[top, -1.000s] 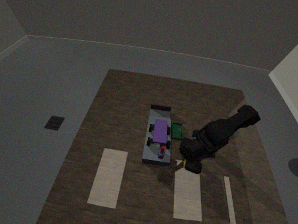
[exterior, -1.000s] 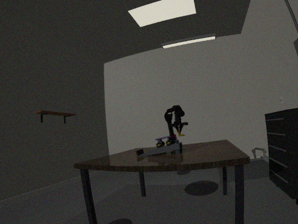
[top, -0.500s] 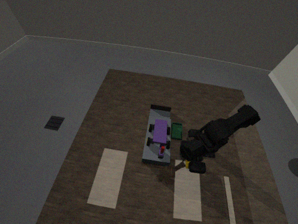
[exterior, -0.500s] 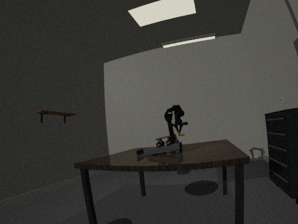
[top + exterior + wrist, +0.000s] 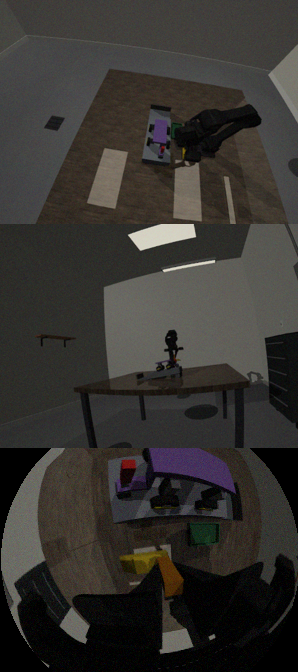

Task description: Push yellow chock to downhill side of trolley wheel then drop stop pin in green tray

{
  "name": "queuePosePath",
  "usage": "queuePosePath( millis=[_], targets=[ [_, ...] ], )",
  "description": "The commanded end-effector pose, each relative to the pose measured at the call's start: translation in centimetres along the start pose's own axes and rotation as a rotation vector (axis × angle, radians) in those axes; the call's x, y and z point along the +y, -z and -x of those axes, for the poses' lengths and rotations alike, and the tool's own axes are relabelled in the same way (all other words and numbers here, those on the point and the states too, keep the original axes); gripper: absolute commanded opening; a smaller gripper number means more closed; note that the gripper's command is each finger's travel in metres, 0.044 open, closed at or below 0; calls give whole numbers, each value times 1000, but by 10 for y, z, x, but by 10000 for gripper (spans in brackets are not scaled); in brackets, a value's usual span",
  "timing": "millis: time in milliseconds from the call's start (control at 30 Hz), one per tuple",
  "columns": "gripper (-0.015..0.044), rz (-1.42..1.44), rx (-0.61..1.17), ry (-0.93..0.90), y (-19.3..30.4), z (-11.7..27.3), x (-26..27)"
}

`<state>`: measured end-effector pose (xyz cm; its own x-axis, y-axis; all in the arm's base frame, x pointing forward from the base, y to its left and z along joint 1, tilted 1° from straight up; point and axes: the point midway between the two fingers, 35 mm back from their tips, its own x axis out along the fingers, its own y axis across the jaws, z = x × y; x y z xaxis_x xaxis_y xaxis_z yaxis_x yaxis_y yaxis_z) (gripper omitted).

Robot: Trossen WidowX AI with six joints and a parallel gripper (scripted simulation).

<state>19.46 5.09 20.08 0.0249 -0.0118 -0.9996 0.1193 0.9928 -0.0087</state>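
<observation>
The purple trolley [image 5: 160, 131] [image 5: 190, 465] stands on the grey ramp [image 5: 148, 156] [image 5: 158, 374] [image 5: 129, 512]. The red-headed stop pin [image 5: 163, 149] [image 5: 128, 470] stands upright at its uphill end. My gripper [image 5: 165, 567] is shut on the orange handle of the yellow chock [image 5: 184, 153] [image 5: 140, 563]. The chock hangs in the air beside the ramp's uphill part, on the arm's side, clear of the trolley. Its black base cannot be made out. The green tray [image 5: 176, 123] [image 5: 204, 535] lies beside the ramp, partly covered by the arm in the top view and not seen in the exterior view.
A dark end block [image 5: 161, 108] closes the ramp's low end. The arm [image 5: 227, 118] reaches in from the right in the top view, close over the tray. Pale light patches [image 5: 108, 178] [image 5: 187, 191] lie on the wooden table [image 5: 206, 380].
</observation>
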Motion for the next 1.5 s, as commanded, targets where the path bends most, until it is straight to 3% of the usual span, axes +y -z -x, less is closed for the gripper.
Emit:
queuePosePath(
  millis=[0, 1467],
  targets=[
    [0, 1, -7, -5, -3, 0, -13],
    [0, 1, -10, 10, -37, -11, -165]
  ],
)
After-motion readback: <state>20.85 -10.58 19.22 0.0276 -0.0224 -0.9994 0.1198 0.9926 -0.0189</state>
